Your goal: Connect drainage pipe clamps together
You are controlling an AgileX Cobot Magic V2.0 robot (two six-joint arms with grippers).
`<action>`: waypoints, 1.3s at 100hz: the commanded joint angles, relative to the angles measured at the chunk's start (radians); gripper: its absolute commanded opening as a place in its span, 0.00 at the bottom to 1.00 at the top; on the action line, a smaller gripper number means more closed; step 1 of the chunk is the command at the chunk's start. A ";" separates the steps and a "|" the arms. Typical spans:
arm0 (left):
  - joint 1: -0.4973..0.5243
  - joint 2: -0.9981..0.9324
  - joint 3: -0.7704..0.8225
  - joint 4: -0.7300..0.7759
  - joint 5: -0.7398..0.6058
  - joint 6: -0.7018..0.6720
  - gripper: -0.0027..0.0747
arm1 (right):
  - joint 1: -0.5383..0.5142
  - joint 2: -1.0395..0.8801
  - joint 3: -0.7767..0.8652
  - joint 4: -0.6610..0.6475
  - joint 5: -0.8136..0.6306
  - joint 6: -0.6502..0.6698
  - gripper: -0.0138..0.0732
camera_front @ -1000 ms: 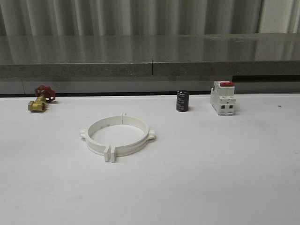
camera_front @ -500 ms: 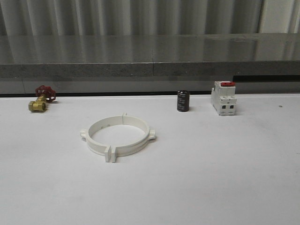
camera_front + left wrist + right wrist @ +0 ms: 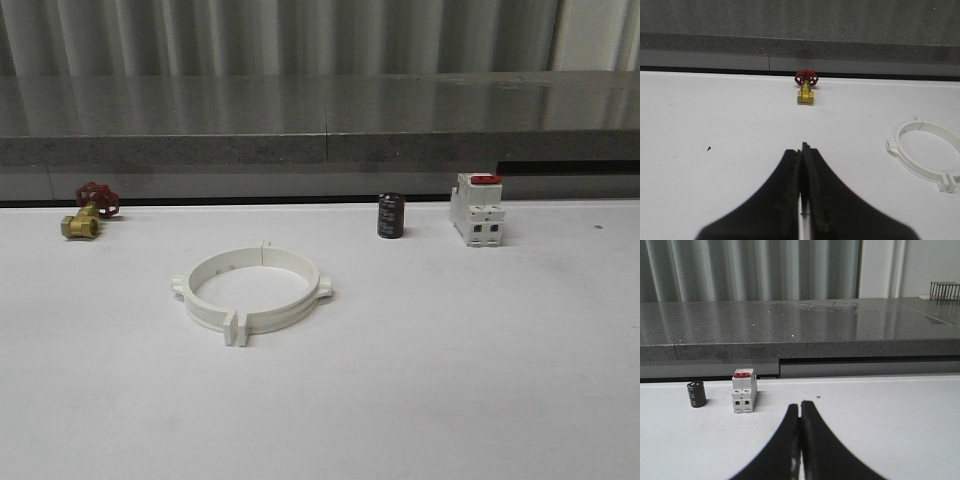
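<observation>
The two white drainage pipe clamps (image 3: 250,290) lie on the white table left of centre, their end tabs meeting so that they form one ring. Part of that ring (image 3: 925,155) shows in the left wrist view, off to one side of my left gripper (image 3: 801,148). The left gripper's black fingers are pressed together with nothing between them, well short of the ring. My right gripper (image 3: 800,406) is shut and empty too, hanging over bare table away from the clamps.
A brass valve with a red handwheel (image 3: 85,212) sits at the back left. A black cylinder (image 3: 390,216) and a white boxy switch with a red top (image 3: 477,209) stand at the back right. A grey stone ledge (image 3: 320,130) runs behind the table.
</observation>
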 commanded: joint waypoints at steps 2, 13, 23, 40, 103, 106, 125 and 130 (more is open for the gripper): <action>0.001 0.007 -0.027 -0.007 -0.074 -0.003 0.01 | -0.003 -0.020 -0.016 -0.012 -0.068 -0.006 0.08; 0.001 0.007 -0.025 -0.007 -0.072 -0.003 0.01 | -0.003 -0.020 -0.016 -0.012 -0.068 -0.006 0.08; 0.001 -0.015 -0.005 -0.007 -0.114 -0.003 0.01 | -0.003 -0.020 -0.016 -0.012 -0.068 -0.006 0.08; 0.043 -0.110 0.112 -0.046 -0.268 0.123 0.01 | -0.003 -0.020 -0.016 -0.012 -0.068 -0.006 0.08; 0.067 -0.326 0.432 -0.066 -0.379 0.123 0.01 | -0.003 -0.017 -0.016 -0.012 -0.069 -0.006 0.08; 0.067 -0.326 0.432 -0.066 -0.379 0.123 0.01 | -0.003 -0.017 -0.016 -0.012 -0.069 -0.006 0.08; 0.067 -0.326 0.432 -0.066 -0.379 0.123 0.01 | -0.003 -0.017 -0.016 -0.012 -0.069 -0.006 0.08; 0.067 -0.326 0.432 -0.066 -0.379 0.123 0.01 | -0.003 -0.017 -0.016 -0.012 -0.069 -0.006 0.08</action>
